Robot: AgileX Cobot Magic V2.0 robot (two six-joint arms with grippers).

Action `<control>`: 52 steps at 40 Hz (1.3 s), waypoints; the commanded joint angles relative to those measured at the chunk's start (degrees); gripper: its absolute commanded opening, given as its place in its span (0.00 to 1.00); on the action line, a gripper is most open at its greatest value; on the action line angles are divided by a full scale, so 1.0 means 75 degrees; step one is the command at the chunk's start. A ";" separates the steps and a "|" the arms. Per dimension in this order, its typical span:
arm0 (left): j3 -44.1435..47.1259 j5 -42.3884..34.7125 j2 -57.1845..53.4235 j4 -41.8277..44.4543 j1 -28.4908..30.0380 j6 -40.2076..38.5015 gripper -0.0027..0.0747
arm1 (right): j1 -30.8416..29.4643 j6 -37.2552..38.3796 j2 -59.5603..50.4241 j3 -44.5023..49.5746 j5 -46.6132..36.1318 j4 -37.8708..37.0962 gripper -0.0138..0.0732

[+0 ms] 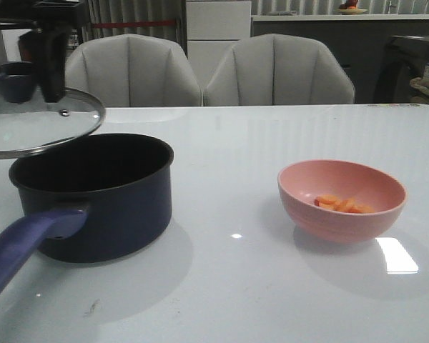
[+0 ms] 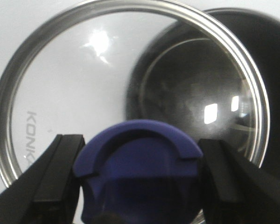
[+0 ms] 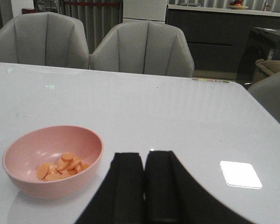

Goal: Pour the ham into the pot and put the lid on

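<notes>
Right wrist view: our right gripper [image 3: 144, 186], pressed together, sat just beside the bowl [image 3: 84, 175] of ham [image 3: 60, 166]; the left gripper [image 2: 140, 186] pinched the lid [image 2: 51, 88].

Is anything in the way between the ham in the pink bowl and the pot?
Nothing on the table between them. The ham sits in the pink bowl, and the pot is open. The left hand holds the lid lifted, overhanging the pot's left side.

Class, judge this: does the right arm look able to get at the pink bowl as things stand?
Probably yes: the right gripper, shut and holding nothing, sits near the pink bowl, with only bare table between them.
</notes>
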 commanded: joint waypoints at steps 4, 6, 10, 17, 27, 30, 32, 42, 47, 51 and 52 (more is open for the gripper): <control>0.0894 -0.0856 -0.1075 0.0172 0.1024 0.0031 0.43 | -0.0043 0.0008 -0.0149 0.0080 -0.0595 -0.0073 0.32; 0.1242 -0.1042 -0.1239 0.0126 0.1383 0.0115 0.43 | -0.0043 0.0008 -0.0149 0.0080 -0.0595 -0.0073 0.32; 0.1855 -0.1256 -0.1442 -0.0504 0.2160 0.0728 0.43 | -0.0043 0.0008 -0.0149 0.0080 -0.0595 -0.0073 0.32; 0.2906 -0.2041 -0.1494 -0.1231 0.3146 0.1393 0.43 | -0.0043 0.0008 -0.0149 0.0080 -0.0595 -0.0073 0.32; 0.3396 -0.2930 -0.0951 -0.1231 0.3395 0.1393 0.43 | -0.0043 0.0008 -0.0149 0.0080 -0.0595 -0.0073 0.32; 0.3396 -0.2930 -0.0664 -0.1231 0.3395 0.1393 0.43 | -0.0043 0.0008 -0.0149 0.0080 -0.0595 -0.0073 0.32; 0.3396 -0.2911 -0.0455 -0.1231 0.3395 0.1393 0.43 | -0.0043 0.0008 -0.0149 0.0080 -0.0595 -0.0073 0.32; 0.3396 -0.2987 0.0214 -0.1231 0.3395 0.1393 0.43 | -0.0043 0.0008 -0.0149 0.0080 -0.0595 -0.0073 0.32; 0.3346 -0.3004 0.0286 -0.1263 0.3395 0.1393 0.44 | -0.0043 0.0008 -0.0149 0.0080 -0.0595 -0.0073 0.32; 0.3317 -0.2989 0.0323 -0.1269 0.3380 0.1393 0.53 | -0.0043 0.0008 -0.0149 0.0080 -0.0595 -0.0073 0.32; 0.3299 -0.2970 0.0323 -0.1269 0.3380 0.1393 0.58 | -0.0043 0.0008 -0.0149 0.0080 -0.0595 -0.0073 0.32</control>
